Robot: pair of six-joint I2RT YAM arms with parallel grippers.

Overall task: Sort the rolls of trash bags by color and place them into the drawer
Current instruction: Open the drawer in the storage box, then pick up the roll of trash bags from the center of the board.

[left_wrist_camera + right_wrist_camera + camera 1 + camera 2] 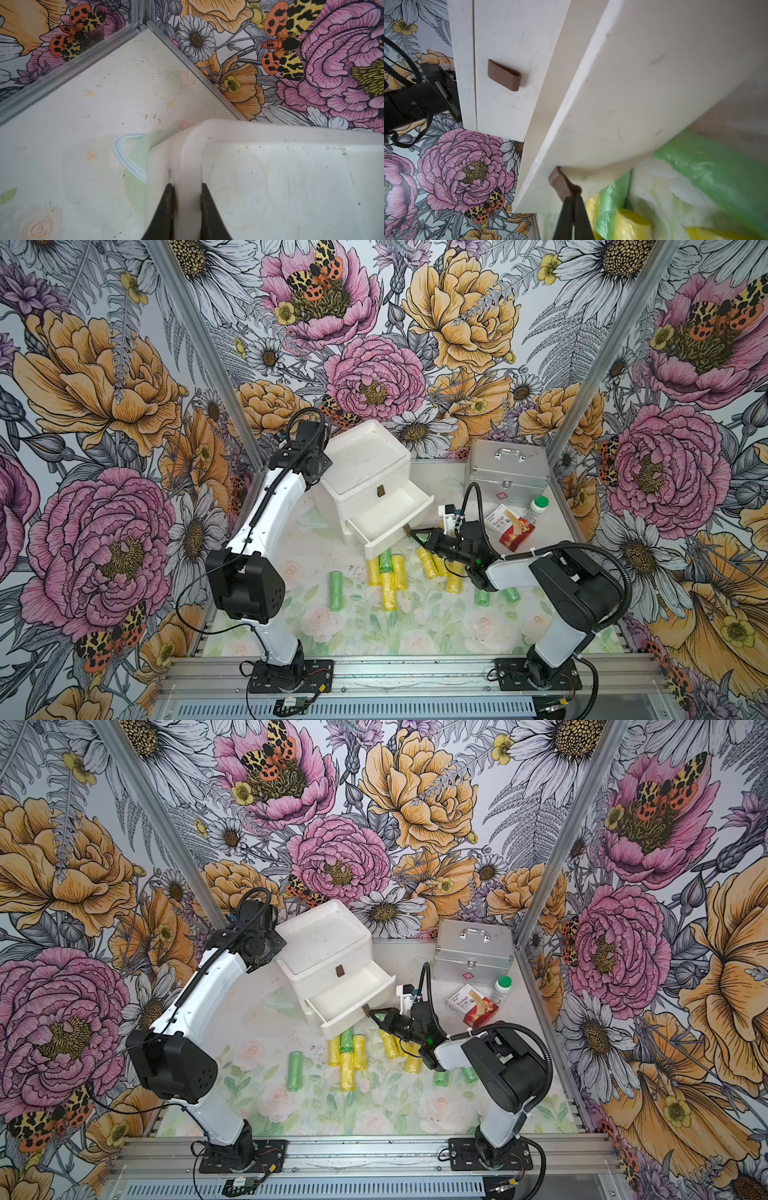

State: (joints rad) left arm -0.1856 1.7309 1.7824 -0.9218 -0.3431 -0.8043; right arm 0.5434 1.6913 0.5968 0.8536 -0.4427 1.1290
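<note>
1. Left gripper (186, 187): jaws closed on the raised top rim of the drawer chest (365, 464), at a corner.
2. Right gripper (573, 197): jaws pinched shut on the brown pull tab (560, 182) of the open drawer (390, 514), which sits beneath the closed top one.
3. Rolls of trash bags (388, 576), yellow and green, lie on the surface (374, 635) in front of the chest, some just under the open drawer's front.

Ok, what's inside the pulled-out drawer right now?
Nothing that shows: the open drawer has a bare white floor in both top views. Its rear part, under the chest, is covered. The rolls lie outside it.
</note>
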